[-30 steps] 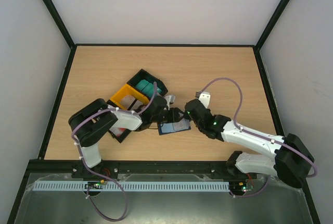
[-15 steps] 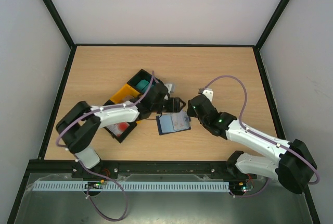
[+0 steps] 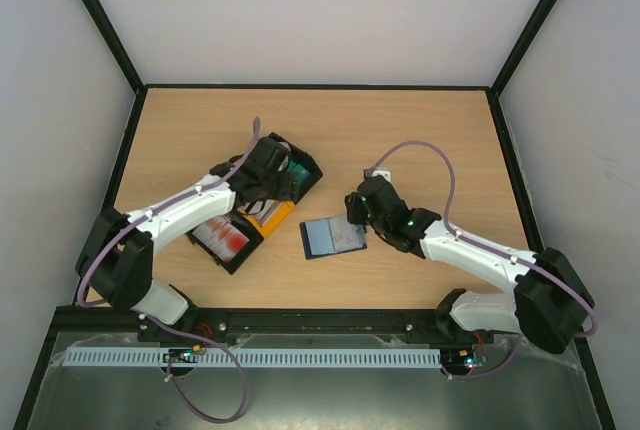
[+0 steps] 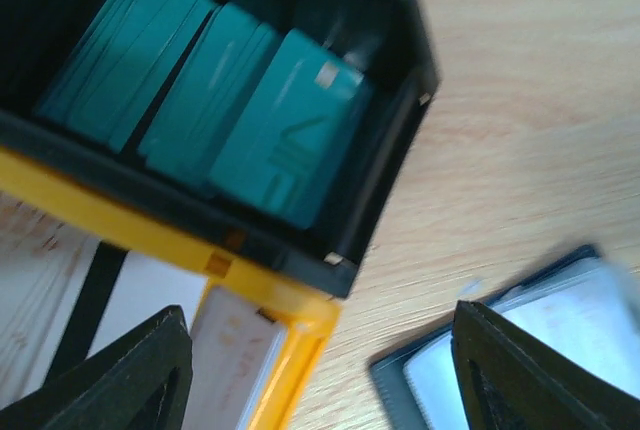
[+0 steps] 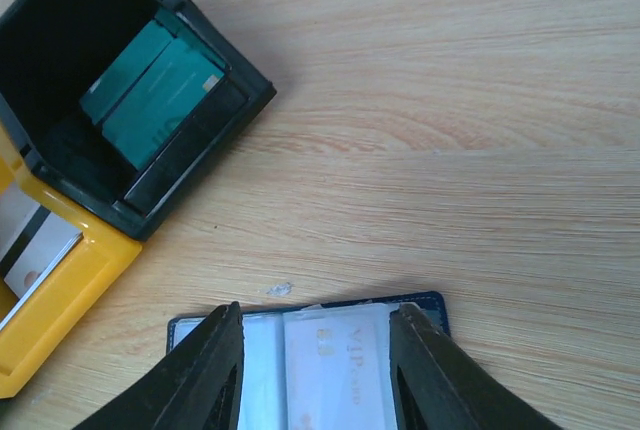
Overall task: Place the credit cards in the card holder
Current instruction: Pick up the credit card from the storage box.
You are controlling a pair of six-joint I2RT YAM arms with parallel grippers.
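The dark navy card holder (image 3: 333,237) lies open on the table, with a whitish card (image 5: 345,360) marked "VIP" lying on its lining. My right gripper (image 5: 320,375) is open and empty, its jaws well above the holder (image 5: 310,325); it also shows in the top view (image 3: 353,216). My left gripper (image 3: 282,182) is open and empty over the tray's black compartment, which holds several teal cards (image 4: 225,100). A whitish card (image 4: 235,350) lies in the yellow compartment. White cards with red marks (image 3: 222,237) lie in the near compartment.
The black-and-yellow three-compartment tray (image 3: 281,216) sits left of the card holder, at an angle. In the left wrist view the holder's corner (image 4: 545,335) shows at lower right. Black frame rails border the wooden table (image 3: 420,140).
My left gripper has drawn back from the card holder and swung left and away to the tray's teal-card compartment. My right gripper has shifted slightly by the holder, which now lies uncovered.
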